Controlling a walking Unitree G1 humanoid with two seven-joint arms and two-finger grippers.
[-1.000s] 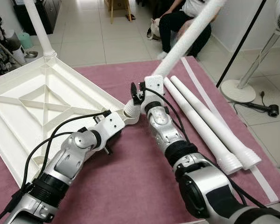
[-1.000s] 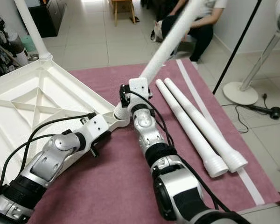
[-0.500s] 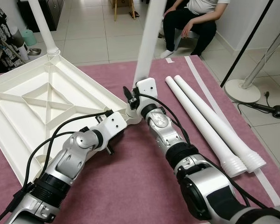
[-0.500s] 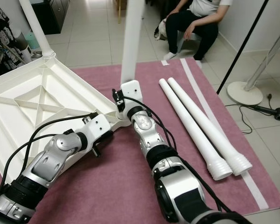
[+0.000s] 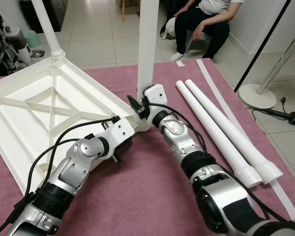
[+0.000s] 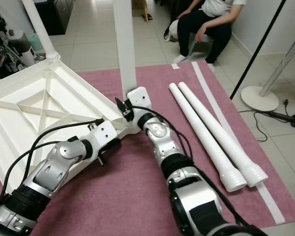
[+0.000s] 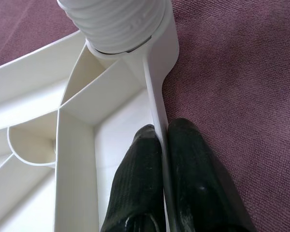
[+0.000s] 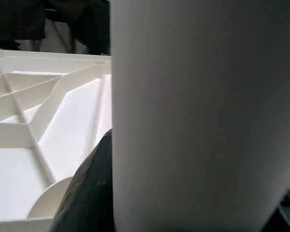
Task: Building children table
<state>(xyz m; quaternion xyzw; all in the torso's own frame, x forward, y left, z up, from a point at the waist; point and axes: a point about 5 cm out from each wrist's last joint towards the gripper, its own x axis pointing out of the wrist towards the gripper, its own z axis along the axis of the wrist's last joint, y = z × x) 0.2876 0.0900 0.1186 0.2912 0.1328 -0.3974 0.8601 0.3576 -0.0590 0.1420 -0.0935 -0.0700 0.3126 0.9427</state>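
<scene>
The white table top [image 5: 49,103] lies upside down on a maroon rug, with one leg [image 5: 46,24] standing in its far corner. My right gripper [image 5: 140,105] is shut on a second white leg [image 5: 147,44] and holds it upright over the near right corner. In the left wrist view that leg's threaded end [image 7: 118,24] sits at the corner socket. My left gripper [image 7: 163,159] is shut on the table top's thin rim [image 7: 157,96] just below that corner. The held leg [image 8: 198,121] looms close in the right wrist view, a black finger [image 8: 92,193] beside it.
Two loose white legs [image 5: 221,132] lie side by side on the rug to the right. A person [image 5: 206,19] sits on a low stool beyond the rug. A fan base [image 5: 258,93] and a slanted black pole [image 5: 260,42] stand at the right.
The held leg has swung from leaning far to the right to standing upright at the corner socket. My left gripper has kept its hold on the rim.
</scene>
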